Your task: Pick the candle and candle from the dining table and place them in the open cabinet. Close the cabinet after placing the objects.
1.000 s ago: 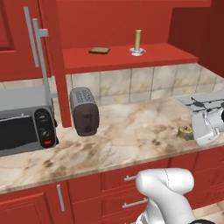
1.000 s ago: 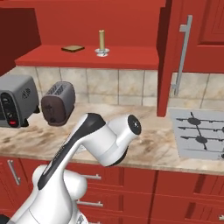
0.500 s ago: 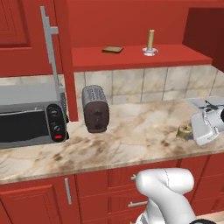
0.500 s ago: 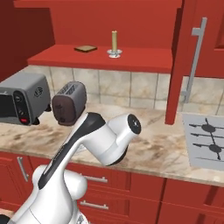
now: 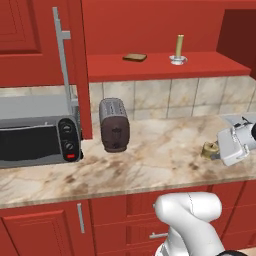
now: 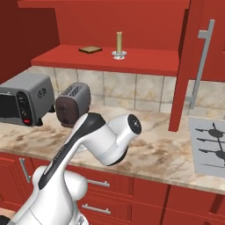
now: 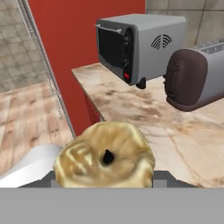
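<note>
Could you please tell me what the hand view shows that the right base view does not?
The hand view alone shows the squat brass-gold candle close up in the gripper. The right base view alone shows the stick candle and brown slab on the cabinet shelf, plus the stove. Both show the toaster oven and toaster.

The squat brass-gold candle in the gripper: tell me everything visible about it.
The squat brass-gold candle is a lumpy, rounded, shiny gold piece with a small dark wick hole at the centre of the face seen in the hand view. It sits in the gripper, jaws shut on it, held clear above the beige marbled stone counter. In the left base view it pokes out of the white hand as a small gold knob. Nothing else touches it.
</note>
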